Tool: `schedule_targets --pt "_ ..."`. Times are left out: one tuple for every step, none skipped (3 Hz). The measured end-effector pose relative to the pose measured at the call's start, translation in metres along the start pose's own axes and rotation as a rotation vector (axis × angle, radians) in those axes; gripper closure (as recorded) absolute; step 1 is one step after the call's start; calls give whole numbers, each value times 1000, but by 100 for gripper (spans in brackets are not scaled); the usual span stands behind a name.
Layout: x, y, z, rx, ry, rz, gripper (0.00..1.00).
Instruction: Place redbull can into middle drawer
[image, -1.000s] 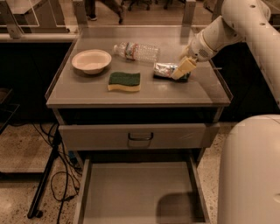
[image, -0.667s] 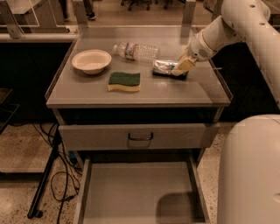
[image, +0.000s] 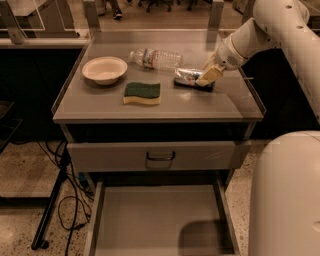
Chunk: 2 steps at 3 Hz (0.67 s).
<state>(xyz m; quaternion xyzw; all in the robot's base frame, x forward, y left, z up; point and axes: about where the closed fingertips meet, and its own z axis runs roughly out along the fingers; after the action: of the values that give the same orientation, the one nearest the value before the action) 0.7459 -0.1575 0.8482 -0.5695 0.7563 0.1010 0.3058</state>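
On the bench (image: 95, 104), a pale round bowl (image: 104, 69) sits left of and a little behind the sponge (image: 142, 93). Only its own smooth inside shows. The sponge lies flat, green side up over a yellow base, near the middle of the bench.

Behind the sponge and slightly to its right, a clear plastic water bottle (image: 156, 58) lies on its side with its cap end towards the bowl. Right of the sponge, the redbull can (image: 186, 76) also lies on its side on the bench, apart from the sponge and just in front of the bottle's far end.

The gripper (image: 208, 80) is at the can's right end, further right of the sponge, reaching down from the white arm (image: 260, 35). I cannot tell whether the jaws are spread or pinching the can.

Below the sponge, a drawer with a grey front panel and dark handle (image: 160, 156) is pushed in, so its contents are hidden. Lower again, the middle drawer (image: 145, 215) is pulled out. Its flat grey floor carries a dark shadow towards the right, and the can is not in it.
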Motion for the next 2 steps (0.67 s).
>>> schedule_targets --pt "1 2 -3 -1 17 9 100" --pt "3 5 -29 39 58 10 100"
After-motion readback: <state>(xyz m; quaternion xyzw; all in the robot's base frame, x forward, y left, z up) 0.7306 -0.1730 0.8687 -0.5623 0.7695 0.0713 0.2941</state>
